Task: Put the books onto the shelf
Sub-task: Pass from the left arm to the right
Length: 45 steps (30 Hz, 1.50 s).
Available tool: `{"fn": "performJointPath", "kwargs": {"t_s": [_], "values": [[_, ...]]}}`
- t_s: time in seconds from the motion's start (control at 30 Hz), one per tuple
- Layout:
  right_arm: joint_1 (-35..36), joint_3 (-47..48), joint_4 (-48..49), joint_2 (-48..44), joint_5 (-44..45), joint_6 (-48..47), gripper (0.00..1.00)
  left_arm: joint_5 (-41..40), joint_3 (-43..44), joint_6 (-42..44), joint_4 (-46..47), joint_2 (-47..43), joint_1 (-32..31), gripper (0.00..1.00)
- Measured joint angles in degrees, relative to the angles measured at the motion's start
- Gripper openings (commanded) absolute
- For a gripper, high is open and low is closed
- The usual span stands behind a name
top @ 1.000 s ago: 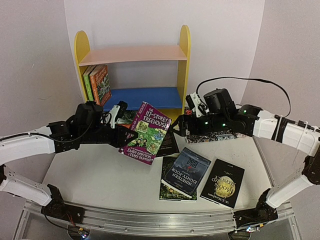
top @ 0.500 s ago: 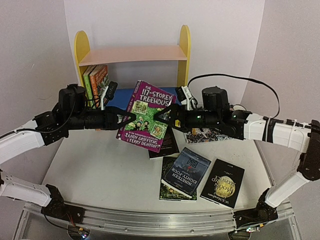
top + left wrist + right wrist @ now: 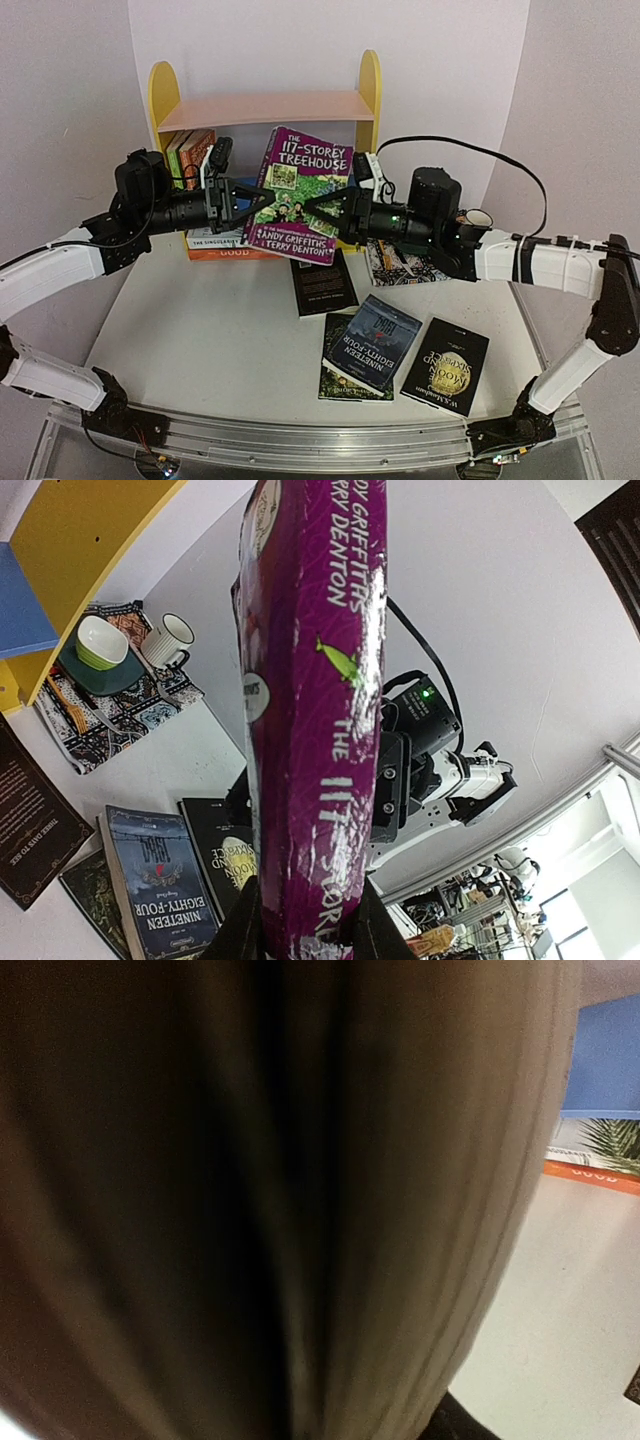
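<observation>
A purple book [image 3: 300, 190] stands upright in the air at the upper centre of the overhead view. Its cover faces the camera, and it is in front of the shelf [image 3: 265, 108]. The left gripper [image 3: 262, 193] reaches in from the left and is clamped on the book's spine edge. Its wrist view shows the spine rising between its two fingers. The right gripper [image 3: 318, 208] reaches in from the right, fingers at the book's opposite edge. Its wrist view is a dark blur, so I cannot tell whether it grips.

Inside the shelf, at its left, upright books [image 3: 190, 152] in green and orange stand together. A flat stack [image 3: 218, 243] lies at the shelf's lower left.

On the table [image 3: 200, 340], lower centre, lie a black book [image 3: 322, 282], a blue book [image 3: 375, 340] overlapping a green book [image 3: 338, 385], and a moon book [image 3: 446, 366]. A patterned mat [image 3: 405, 268] lies under the right arm.
</observation>
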Motion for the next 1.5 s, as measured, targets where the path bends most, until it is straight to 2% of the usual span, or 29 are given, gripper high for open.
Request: {"fn": "performJointPath", "kwargs": {"t_s": [0.1,0.17,0.2,0.3,0.43,0.63,0.7,0.8,1.07,1.1,1.3,1.5], "values": [[-0.2,0.0,2.4,0.4,-0.8,2.1,0.25,1.0,0.0,-1.2,1.2,0.4,0.8,0.14],[-0.3,0.0,3.9,0.4,-1.3,2.6,0.11,1.6,0.0,-1.5,2.1,0.4,1.3,0.29],[-0.3,0.0,4.9,0.4,-1.5,3.3,0.07,1.8,-0.1,-1.5,2.4,0.4,1.6,0.37],[-0.3,0.0,5.5,0.4,-1.3,3.6,0.04,2.5,-0.2,-1.3,3.4,0.4,1.9,0.52],[-0.3,-0.2,4.9,0.6,-1.6,3.5,0.03,3.4,-0.4,-0.2,5.2,0.4,2.0,0.63],[-0.3,-0.2,1.1,1.1,-1.9,1.2,0.06,2.5,-0.4,4.6,1.1,0.4,2.2,0.63],[-0.3,-0.2,-1.3,1.1,-1.9,-0.2,0.06,1.1,-0.4,7.0,-1.9,0.4,2.2,0.59],[-0.3,-0.2,-5.9,1.1,-1.9,-2.8,0.06,-1.5,-0.3,10.6,-6.8,0.5,2.2,0.44],[-0.3,-0.1,-13.9,1.1,-1.7,-7.8,0.06,-7.0,1.9,17.2,-15.8,2.7,2.2,0.39],[-0.3,-0.1,-14.5,1.1,-1.7,-8.1,0.06,-7.2,2.0,17.4,-16.1,3.0,2.2,0.39],[-0.3,0.6,-16.6,1.9,-1.7,-9.2,0.07,-7.0,2.4,18.8,-16.5,4.9,2.3,0.56],[-0.3,0.8,-17.3,2.6,-1.4,-10.0,0.07,-6.8,2.6,18.7,-17.7,5.7,2.3,0.56]]}}
